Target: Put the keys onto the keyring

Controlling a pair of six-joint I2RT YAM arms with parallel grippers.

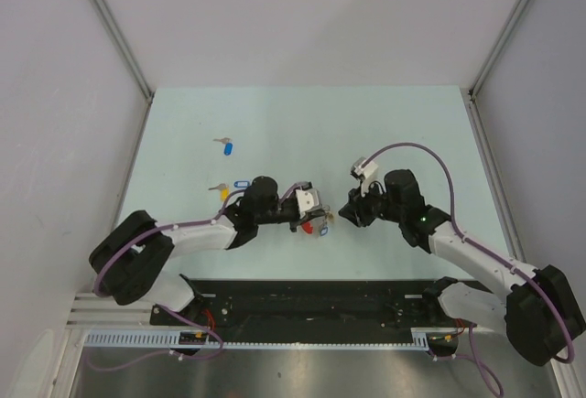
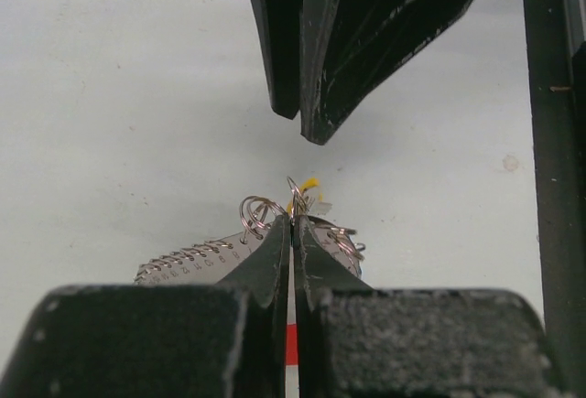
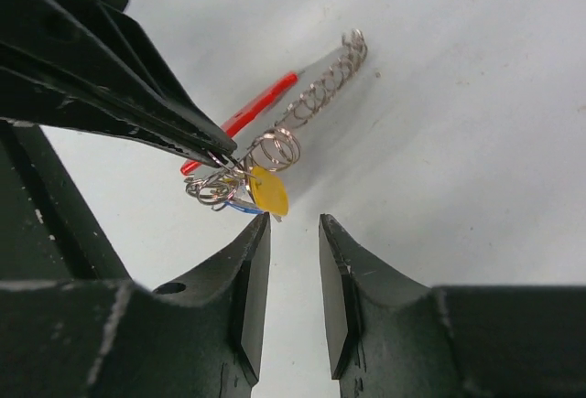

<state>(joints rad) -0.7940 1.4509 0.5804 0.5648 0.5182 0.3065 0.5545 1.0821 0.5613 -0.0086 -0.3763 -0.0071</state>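
I see a robotics lab cell here: a pale green table [image 1: 302, 123] boxed in by plain white wall panels [image 1: 302, 14] on aluminium posts [image 1: 112, 27], with two cabled robot arms [image 1: 183, 233] bolted to a black base plate [image 1: 311, 302] beside a slotted cable duct [image 1: 275, 338].

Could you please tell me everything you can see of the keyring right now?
The keyring is part red plastic arc, part silvery coiled metal like a stretched spring. Near one end several small wire rings bunch together, with a yellow tag and a glimpse of blue hanging there. The left gripper is shut on it at that cluster, jaws pinching the wire. The right gripper sits open just short of it, not touching. It is held up off the table.
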